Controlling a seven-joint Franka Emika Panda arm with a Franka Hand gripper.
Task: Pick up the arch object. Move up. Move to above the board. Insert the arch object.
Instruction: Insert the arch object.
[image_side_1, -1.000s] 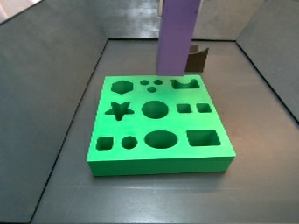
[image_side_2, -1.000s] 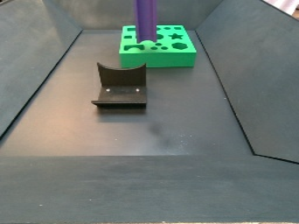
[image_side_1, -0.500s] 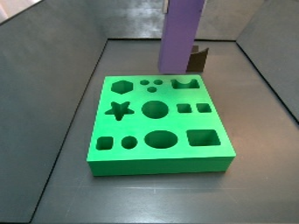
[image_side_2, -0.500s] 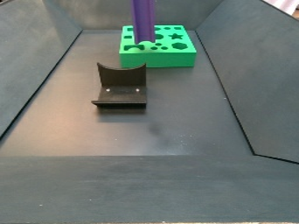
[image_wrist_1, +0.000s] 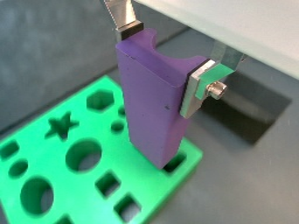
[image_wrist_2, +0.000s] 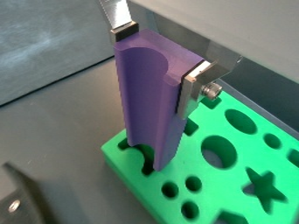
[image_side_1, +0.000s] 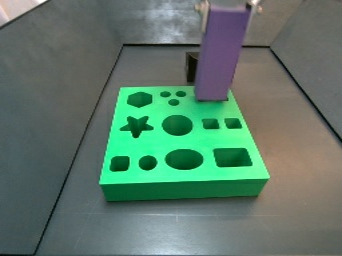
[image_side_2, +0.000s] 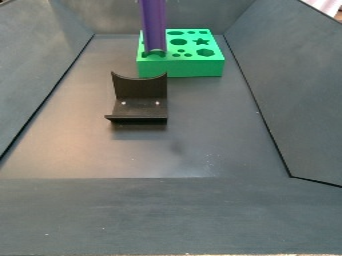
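My gripper is shut on the arch object, a tall purple block held upright by its top, with the silver fingers on opposite sides. In one side view the arch object stands over the far edge of the green board, and the gripper shows only at the frame's top edge. Its lower end meets the board at the arch notch. How deep it sits cannot be told.
The dark fixture stands on the grey floor beside the board and shows partly behind the purple block. One corner of the fixture appears in a wrist view. Grey walls enclose the floor on all sides.
The arch object has come down and shifted slightly sideways with the gripper. Its lower end now reaches the board at the notch. The board and fixture have not moved.
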